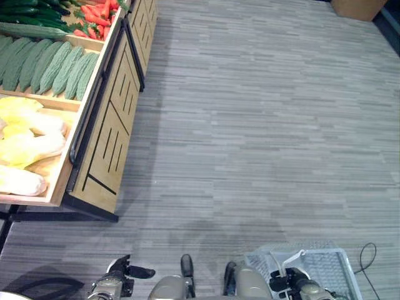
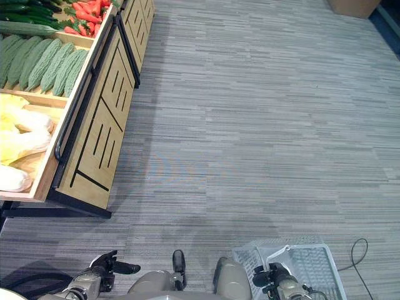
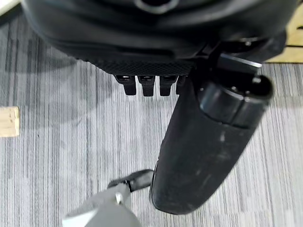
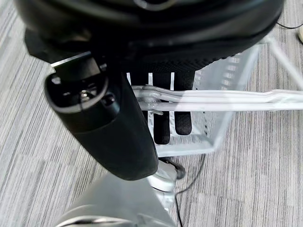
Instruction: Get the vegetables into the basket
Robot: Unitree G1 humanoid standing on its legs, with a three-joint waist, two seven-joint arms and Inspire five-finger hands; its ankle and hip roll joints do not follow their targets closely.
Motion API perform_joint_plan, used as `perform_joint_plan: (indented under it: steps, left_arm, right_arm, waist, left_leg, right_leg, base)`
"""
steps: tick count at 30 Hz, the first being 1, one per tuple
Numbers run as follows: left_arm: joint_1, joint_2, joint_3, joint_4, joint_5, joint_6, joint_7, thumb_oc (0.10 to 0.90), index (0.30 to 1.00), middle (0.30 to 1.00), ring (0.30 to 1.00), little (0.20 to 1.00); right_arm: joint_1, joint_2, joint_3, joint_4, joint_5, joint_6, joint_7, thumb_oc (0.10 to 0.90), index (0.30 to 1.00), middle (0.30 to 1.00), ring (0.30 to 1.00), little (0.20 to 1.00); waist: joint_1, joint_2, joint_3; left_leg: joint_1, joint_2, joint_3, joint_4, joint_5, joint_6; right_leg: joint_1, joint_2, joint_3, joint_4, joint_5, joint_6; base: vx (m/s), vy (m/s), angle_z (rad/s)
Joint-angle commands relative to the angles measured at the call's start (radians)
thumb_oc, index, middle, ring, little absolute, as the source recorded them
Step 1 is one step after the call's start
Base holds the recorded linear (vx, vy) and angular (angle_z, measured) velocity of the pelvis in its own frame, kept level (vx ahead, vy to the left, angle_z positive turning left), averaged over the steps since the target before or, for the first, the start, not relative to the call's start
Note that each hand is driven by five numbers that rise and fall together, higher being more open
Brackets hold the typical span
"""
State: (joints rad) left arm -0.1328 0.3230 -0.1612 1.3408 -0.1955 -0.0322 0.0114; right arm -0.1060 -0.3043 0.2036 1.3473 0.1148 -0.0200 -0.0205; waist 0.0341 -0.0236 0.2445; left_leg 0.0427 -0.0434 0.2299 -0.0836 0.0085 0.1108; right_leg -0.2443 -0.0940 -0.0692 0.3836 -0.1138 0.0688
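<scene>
Produce is lying well to the left, on a wooden stand (image 1: 106,144) whose open bins are holding pale yellow cabbages (image 1: 28,140) nearest, green bitter gourds (image 1: 50,65) beyond them, then red peppers (image 1: 97,15) and dark cucumbers (image 1: 25,9) at the far end. These are the vegetables the task is asking for, and none is sitting in the basket yet.

Near the bottom edge, the left hand (image 1: 128,271) is hanging low and empty over the grey floor (image 1: 262,125), with its thumb sticking out and its fingers spread wide open, holding nothing. To the right, the right hand (image 1: 289,278) is carrying the white wire basket (image 1: 328,272); in the right wrist view its fingers (image 4: 163,127) are hooking round the metal handle (image 4: 222,100), grasping it while the basket is dangling below.

Judging from this, the step in hand is the approach: the stand is lying well apart from both hands, so nothing is reachable. To do it well, the robot should be turning left and closing on the near bins squarely, keeping the basket level and clear of the stand's dark rail (image 1: 94,109), and holding the left hand open for reaching. The cabbages look bulky and soft, so a wide, gentle hold is likely wanted; the gourds seem easier to lift singly
</scene>
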Motion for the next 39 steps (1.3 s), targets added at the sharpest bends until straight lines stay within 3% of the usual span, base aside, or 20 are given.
perform_joint_plan:
  steps: [1, 3, 6, 9, 15, 17, 18, 20, 21, 22, 24, 26, 27, 28, 29, 30, 31, 32, 33, 39]
  left_arm:
    - [0.022, -0.009, 0.017, 0.015, 0.02, -0.013, 0.01, 0.9, 1.0, 1.0, 1.0, 1.0]
    - [0.019, -0.011, 0.018, 0.02, 0.027, -0.013, 0.014, 0.9, 1.0, 1.0, 1.0, 1.0]
    - [0.02, -0.013, 0.025, 0.029, 0.033, -0.013, 0.015, 0.9, 1.0, 1.0, 1.0, 1.0]
    - [0.036, -0.014, 0.047, 0.038, 0.03, -0.007, 0.019, 0.9, 1.0, 1.0, 1.0, 1.0]
    - [0.04, -0.039, 0.038, 0.044, 0.016, -0.006, 0.011, 0.9, 1.0, 1.0, 1.0, 1.0]
    - [0.031, -0.047, 0.029, 0.038, 0.01, -0.005, 0.007, 0.9, 1.0, 1.0, 1.0, 1.0]
    - [0.02, -0.051, 0.029, 0.021, -0.018, -0.011, 0.011, 0.9, 1.0, 1.0, 1.0, 1.0]
    - [0.016, -0.053, 0.028, 0.006, -0.035, -0.012, 0.013, 0.9, 1.0, 1.0, 1.0, 1.0]
    - [0.016, -0.053, 0.028, 0.006, -0.035, -0.012, 0.013, 0.9, 1.0, 1.0, 1.0, 1.0]
    - [0.006, -0.055, 0.023, 0.001, -0.045, -0.009, 0.017, 0.9, 1.0, 1.0, 1.0, 1.0]
    - [0.007, -0.06, 0.024, 0.0, -0.049, -0.009, 0.021, 0.9, 1.0, 1.0, 1.0, 1.0]
    - [0.006, -0.062, 0.022, 0.004, -0.049, -0.005, 0.02, 0.9, 1.0, 1.0, 1.0, 1.0]
    - [0.009, -0.067, 0.021, 0.006, -0.051, -0.006, 0.018, 0.9, 1.0, 1.0, 1.0, 1.0]
    - [0.009, -0.067, 0.021, 0.006, -0.051, -0.006, 0.018, 0.9, 1.0, 1.0, 1.0, 1.0]
    - [0.011, -0.069, 0.022, 0.008, -0.048, -0.008, 0.016, 0.9, 1.0, 1.0, 1.0, 1.0]
    - [0.017, -0.073, 0.019, 0.01, -0.039, -0.01, 0.016, 0.9, 1.0, 1.0, 1.0, 1.0]
    - [0.016, -0.073, 0.019, 0.01, -0.039, -0.01, 0.016, 0.9, 1.0, 1.0, 1.0, 1.0]
    - [0.016, -0.074, 0.016, 0.01, -0.033, -0.012, 0.016, 0.9, 1.0, 1.0, 1.0, 1.0]
    - [0.016, -0.073, 0.014, 0.01, -0.029, -0.012, 0.016, 0.9, 1.0, 1.0, 1.0, 1.0]
    - [0.025, -0.057, 0.017, 0.013, -0.02, -0.014, 0.013, 0.9, 1.0, 1.0, 1.0, 1.0]
  right_arm:
    - [0.008, -0.015, -0.001, 0.021, 0.009, -0.003, -0.002, 0.4, 0.3, 0.3, 0.3, 0.3]
    - [0.009, -0.014, -0.02, 0.022, 0.029, -0.004, -0.004, 0.4, 0.3, 0.3, 0.3, 0.3]
    - [0.016, -0.009, -0.039, 0.02, 0.046, -0.004, -0.004, 0.4, 0.3, 0.3, 0.3, 0.3]
    - [0.031, -0.001, -0.035, 0.0, 0.033, -0.003, -0.003, 0.4, 0.3, 0.3, 0.3, 0.3]
    - [0.044, -0.011, -0.041, 0.02, 0.064, -0.006, -0.002, 0.4, 0.3, 0.3, 0.3, 0.3]
    - [0.05, -0.019, -0.037, 0.026, 0.061, -0.006, 0.0, 0.4, 0.3, 0.3, 0.3, 0.3]
    - [0.057, -0.023, -0.029, 0.034, 0.046, -0.005, 0.002, 0.4, 0.3, 0.3, 0.3, 0.3]
    - [0.058, -0.031, -0.015, 0.037, 0.028, -0.003, 0.004, 0.4, 0.3, 0.3, 0.3, 0.3]
    - [0.058, -0.031, -0.015, 0.037, 0.028, -0.003, 0.004, 0.4, 0.3, 0.3, 0.3, 0.3]
    - [0.052, -0.041, -0.009, 0.033, 0.025, -0.003, -0.003, 0.4, 0.3, 0.3, 0.3, 0.3]
    - [0.046, -0.055, -0.006, 0.033, 0.027, -0.002, -0.006, 0.4, 0.3, 0.3, 0.3, 0.3]
    - [0.045, -0.057, -0.006, 0.037, 0.027, 0.0, -0.006, 0.4, 0.3, 0.3, 0.3, 0.3]
    - [0.045, -0.06, -0.007, 0.037, 0.025, 0.0, -0.005, 0.4, 0.3, 0.3, 0.3, 0.3]
    - [0.045, -0.06, -0.007, 0.037, 0.025, 0.0, -0.005, 0.4, 0.3, 0.3, 0.3, 0.3]
    - [0.048, -0.06, -0.006, 0.038, 0.02, 0.001, -0.005, 0.4, 0.3, 0.3, 0.3, 0.3]
    - [0.053, -0.062, -0.001, 0.04, 0.009, 0.002, -0.009, 0.4, 0.3, 0.3, 0.3, 0.3]
    - [0.052, -0.062, -0.002, 0.04, 0.009, 0.002, -0.009, 0.4, 0.3, 0.3, 0.3, 0.3]
    - [0.055, -0.063, -0.001, 0.039, 0.005, -0.002, -0.011, 0.4, 0.3, 0.3, 0.3, 0.3]
    - [0.056, -0.064, 0.0, 0.043, 0.002, -0.001, -0.011, 0.4, 0.3, 0.3, 0.3, 0.3]
    - [0.052, -0.035, 0.007, 0.05, -0.009, -0.002, -0.01, 0.4, 0.3, 0.3, 0.3, 0.3]
  waist:
    - [0.005, 0.013, 0.005]
    - [0.002, 0.013, 0.014]
    - [0.0, 0.011, 0.017]
    - [0.004, -0.003, 0.008]
    - [-0.019, 0.024, -0.022]
    - [-0.025, 0.032, -0.027]
    - [-0.024, 0.03, -0.028]
    - [-0.017, 0.024, -0.021]
    - [-0.019, 0.024, -0.022]
    - [-0.01, 0.011, 0.006]
    - [0.002, -0.006, 0.025]
    - [0.001, -0.013, 0.027]
    - [-0.002, -0.024, 0.018]
    - [-0.003, -0.026, 0.018]
    - [-0.007, -0.032, 0.01]
    - [-0.008, -0.027, -0.001]
    - [-0.011, -0.03, -0.005]
    - [-0.006, -0.018, -0.017]
    - [-0.002, -0.018, -0.018]
    - [0.02, -0.035, -0.021]
  left_leg:
    - [-0.062, -0.005, -0.033, 0.113, -0.124, -0.018]
    - [-0.058, -0.01, -0.03, 0.133, -0.139, -0.021]
    - [-0.039, -0.009, -0.026, 0.147, -0.157, -0.028]
    - [0.016, -0.007, -0.009, 0.146, -0.184, -0.041]
    - [0.085, 0.051, -0.064, 0.182, -0.182, -0.092]
    - [0.076, 0.07, -0.081, 0.225, -0.137, -0.121]
    - [0.047, 0.093, -0.103, 0.299, -0.071, -0.154]
    - [-0.01, 0.118, -0.12, 0.433, 0.023, -0.179]
    - [-0.013, 0.12, -0.122, 0.437, 0.021, -0.18]
    - [-0.12, 0.138, -0.137, 0.614, 0.074, -0.184]
    - [-0.165, 0.141, -0.131, 0.675, 0.057, -0.167]
    - [-0.176, 0.14, -0.118, 0.646, 0.04, -0.16]
    - [-0.193, 0.128, -0.093, 0.546, -0.004, -0.152]
    - [-0.193, 0.127, -0.093, 0.543, -0.002, -0.152]
    - [-0.191, 0.115, -0.076, 0.439, -0.039, -0.144]
    - [-0.18, 0.097, -0.067, 0.225, -0.05, -0.15]
    - [-0.187, 0.092, -0.063, 0.217, -0.036, -0.142]
    - [-0.203, 0.09, -0.076, 0.081, 0.048, -0.154]
    - [-0.202, 0.091, -0.084, 0.065, 0.064, -0.157]
    - [-0.179, 0.071, -0.079, 0.134, -0.01, -0.119]
  right_leg:
    - [0.044, -0.007, 0.007, -0.25, 0.172, 0.043]
    - [0.018, -0.008, 0.035, -0.334, 0.215, 0.058]
    - [0.016, -0.013, 0.025, -0.397, 0.239, 0.072]
    - [0.011, -0.004, -0.068, -0.448, 0.26, 0.091]
    - [0.023, 0.048, -0.057, -0.296, 0.172, 0.027]
    - [0.041, 0.051, -0.088, -0.278, 0.14, 0.004]
    - [0.069, 0.061, -0.11, -0.283, 0.111, -0.023]
    - [0.105, 0.076, -0.121, -0.294, 0.087, -0.057]
    - [0.105, 0.076, -0.123, -0.294, 0.087, -0.058]
    - [0.138, 0.085, -0.139, -0.309, 0.077, -0.087]
    - [0.163, 0.086, -0.154, -0.326, 0.064, -0.096]
    - [0.178, 0.079, -0.162, -0.341, 0.064, -0.091]
    - [0.191, 0.061, -0.178, -0.36, 0.067, -0.074]
    - [0.191, 0.06, -0.178, -0.36, 0.067, -0.073]
    - [0.195, 0.046, -0.186, -0.371, 0.067, -0.061]
    - [0.206, 0.038, -0.197, -0.382, 0.067, -0.04]
    - [0.199, 0.034, -0.204, -0.388, 0.074, -0.045]
    - [0.208, 0.042, -0.213, -0.392, 0.068, -0.043]
    - [0.219, 0.04, -0.21, -0.39, 0.061, -0.043]
    - [0.238, 0.009, -0.158, -0.34, 0.038, -0.023]
  base:
    - [0.14, -0.006, 0.04]
    - [0.18, -0.03, 0.12]
    - [0.18, -0.062, 0.11]
    - [0.36, -0.191, -0.06]
    - [0.4, -0.236, 0.04]
    - [0.38, -0.3, 0.33]
    - [0.41, -0.375, 0.54]
    - [0.28, -0.295, 0.54]
    - [0.15, -0.284, 0.45]
    - [0.1, -0.25, 0.36]
    - [0.16, -0.213, 0.33]
    - [0.13, -0.038, 0.16]
    - [0.11, 0.013, 0.17]
    - [0.16, 0.04, 0.3]
    - [0.17, 0.116, 0.39]
    - [0.15, 0.117, 0.41]
    - [0.21, 0.206, 0.42]
    - [0.17, 0.176, 0.37]
    - [0.3, 0.264, 0.31]
    - [0.23, 0.276, -0.22]
